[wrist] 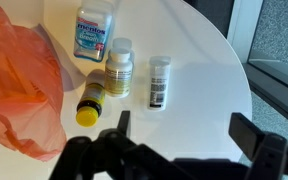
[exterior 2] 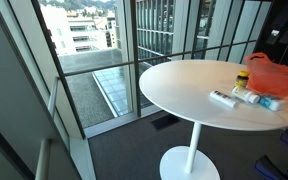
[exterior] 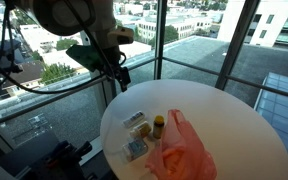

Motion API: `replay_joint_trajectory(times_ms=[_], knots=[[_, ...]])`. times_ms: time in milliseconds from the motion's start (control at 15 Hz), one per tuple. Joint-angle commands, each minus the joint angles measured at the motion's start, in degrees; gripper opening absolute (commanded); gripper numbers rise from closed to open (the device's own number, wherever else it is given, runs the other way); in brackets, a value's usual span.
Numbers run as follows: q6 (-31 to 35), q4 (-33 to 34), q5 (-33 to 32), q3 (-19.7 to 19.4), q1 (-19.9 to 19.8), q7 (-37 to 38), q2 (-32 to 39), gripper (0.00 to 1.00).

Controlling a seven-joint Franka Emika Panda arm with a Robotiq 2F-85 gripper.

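Pincer (wrist: 182, 124): released, its two fingers spread wide and grasping nothing. It hangs above the table near the rim, clear of every item.

Small white vial (wrist: 159, 82): nearest item, just ahead of the pincer and roughly in line with the gap between the fingers, touching neither. It lies on its side with its long axis pointing away from the pincer. Lying flat probably keeps so slim a body from toppling.

White-capped bottle (wrist: 119, 68): just beside the vial on the bag side and a little further ahead. It seems to lie parallel to the vial, cap pointing away.

Yellow-capped bottle (wrist: 89, 104): ahead of the finger on the bag side, nearer the pincer than the white-capped bottle. It appears to stand upright, its base seemingly broad enough for that.

Blue-labelled bottle (wrist: 94, 32): farthest ahead, beyond the white-capped bottle, label facing up.

Orange bag (wrist: 19, 85): off to the side past the bottles, just beside the yellow-capped one. It is thin and crumpled, and it slumps, apparently with nothing stiff inside.

Round white table (wrist: 199, 60): carries everything listed and stands on a single pedestal.

Glass wall (exterior: 184, 30): beyond the table, rooftops outside.
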Motion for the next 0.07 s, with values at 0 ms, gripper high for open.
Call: replay_joint_trajectory(times_ms=[0], knots=[[-0.2,0.1,0.4,0.6,-0.6,-0.3,0.0,1.0]])
